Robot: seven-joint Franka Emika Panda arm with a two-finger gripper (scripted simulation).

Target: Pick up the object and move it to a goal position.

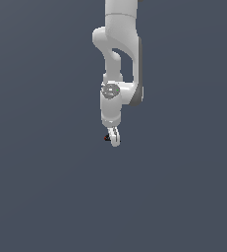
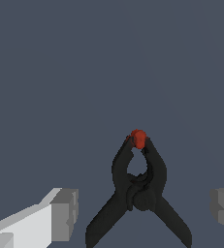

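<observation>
**Lined up for the grab**

Exterior view: the white two-fingered gripper (image 1: pixel 114 139) hangs low, the small black spring clamp with a red tip (image 1: pixel 106 138) just beside its fingertips.

Wrist view: the jaws stand wide apart, the clamp (image 2: pixel 138 189) centred between the grey pads (image 2: pixel 64 215), untouched. Pre-grasp, I'd say; next comes closing squarely on its body.

No readable text, labels, brands, numbers or signs in either view. Robot arm (image 1: pixel 118 54) casing plain white and grey, unmarked. Black clamp-shaped object (image 2: pixel 138 193) plain, only red tip, no lettering. Grey background blank around arm.
</observation>
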